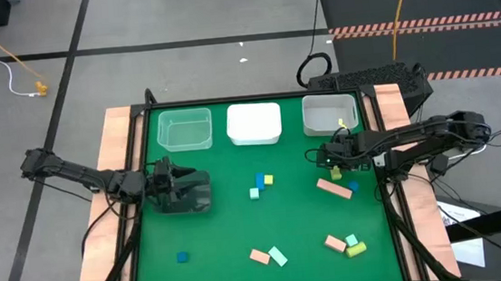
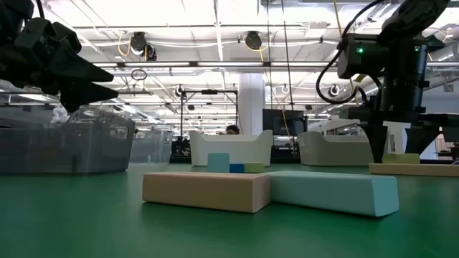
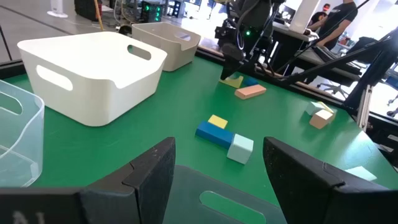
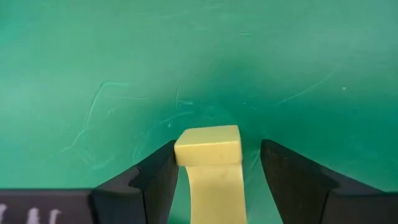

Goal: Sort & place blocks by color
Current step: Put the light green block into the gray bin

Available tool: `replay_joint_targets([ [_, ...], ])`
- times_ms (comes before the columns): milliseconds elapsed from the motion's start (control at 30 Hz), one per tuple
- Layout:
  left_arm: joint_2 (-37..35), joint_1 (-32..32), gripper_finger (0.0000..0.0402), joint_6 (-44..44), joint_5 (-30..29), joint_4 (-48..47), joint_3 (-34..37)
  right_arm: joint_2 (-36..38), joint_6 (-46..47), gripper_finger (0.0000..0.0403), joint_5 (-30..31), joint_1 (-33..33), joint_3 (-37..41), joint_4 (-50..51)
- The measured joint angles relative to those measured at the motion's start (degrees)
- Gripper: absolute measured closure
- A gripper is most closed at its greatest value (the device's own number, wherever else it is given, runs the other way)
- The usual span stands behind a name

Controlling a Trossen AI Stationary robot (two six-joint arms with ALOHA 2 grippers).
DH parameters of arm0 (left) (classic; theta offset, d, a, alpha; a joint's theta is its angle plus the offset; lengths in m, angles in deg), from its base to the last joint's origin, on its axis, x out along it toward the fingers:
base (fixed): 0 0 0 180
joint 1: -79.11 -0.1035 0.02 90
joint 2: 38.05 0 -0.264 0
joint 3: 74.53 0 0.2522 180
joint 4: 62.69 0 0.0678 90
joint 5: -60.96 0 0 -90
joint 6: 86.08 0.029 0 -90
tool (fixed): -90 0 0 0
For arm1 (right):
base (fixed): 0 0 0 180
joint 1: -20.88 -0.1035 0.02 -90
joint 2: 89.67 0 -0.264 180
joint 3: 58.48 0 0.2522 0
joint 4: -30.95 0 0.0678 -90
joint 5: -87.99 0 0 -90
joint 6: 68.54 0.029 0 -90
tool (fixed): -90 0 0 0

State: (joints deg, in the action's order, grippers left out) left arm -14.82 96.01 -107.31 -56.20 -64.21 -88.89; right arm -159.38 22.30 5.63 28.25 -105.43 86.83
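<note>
Yellow-green block [image 4: 208,146]: between the right gripper [image 4: 214,168] fingers, one finger touching, the other apart; whether gripped cannot be told; just above the green counter [image 1: 223,243], near the right-hand bin [image 1: 329,114]. Left gripper [image 3: 217,165]: open, empty, beside the clear bin [image 1: 185,130].

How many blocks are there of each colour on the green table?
Blue blocks: 3
Mint green blocks: 3
Yellow blocks: 3
Salmon pink blocks: 3
Total: 12
</note>
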Motion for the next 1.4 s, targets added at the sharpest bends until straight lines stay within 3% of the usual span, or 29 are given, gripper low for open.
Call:
replay_joint_targets([
  [200,0.0,0.0,0.0158,0.0,0.0,0.0,0.0,-3.3,-7.8,0.02,1.1,0.0,-0.2,-1.6],
  [400,0.0,0.0,0.0158,0.0,0.0,0.0,0.0,-2.8,-10.9,0.029,0.9,0.0,-0.1,-1.2],
  [667,0.0,0.0,0.0158,0.0,0.0,0.0,0.0,2.4,-14.4,0.0291,1.1,0.0,0.1,-7.7],
  [833,0.0,0.0,0.0158,0.0,0.0,0.0,0.0,8.1,-22.2,0.0291,3.1,1.1,0.1,-25.7],
  [1100,0.0,0.0,0.0158,0.0,0.0,0.0,0.0,11.4,-45.7,0.0291,5.5,6.3,0.0,-61.0],
  [1267,0.0,0.0,0.0158,0.0,0.0,0.0,0.0,11.4,-58.3,0.0291,-0.3,8.3,0.0,-82.5],
  [1400,0.0,0.0,0.0158,0.0,0.0,0.0,0.0,11.4,-62.7,0.0291,-3.0,9.2,0.0,-91.1],
])
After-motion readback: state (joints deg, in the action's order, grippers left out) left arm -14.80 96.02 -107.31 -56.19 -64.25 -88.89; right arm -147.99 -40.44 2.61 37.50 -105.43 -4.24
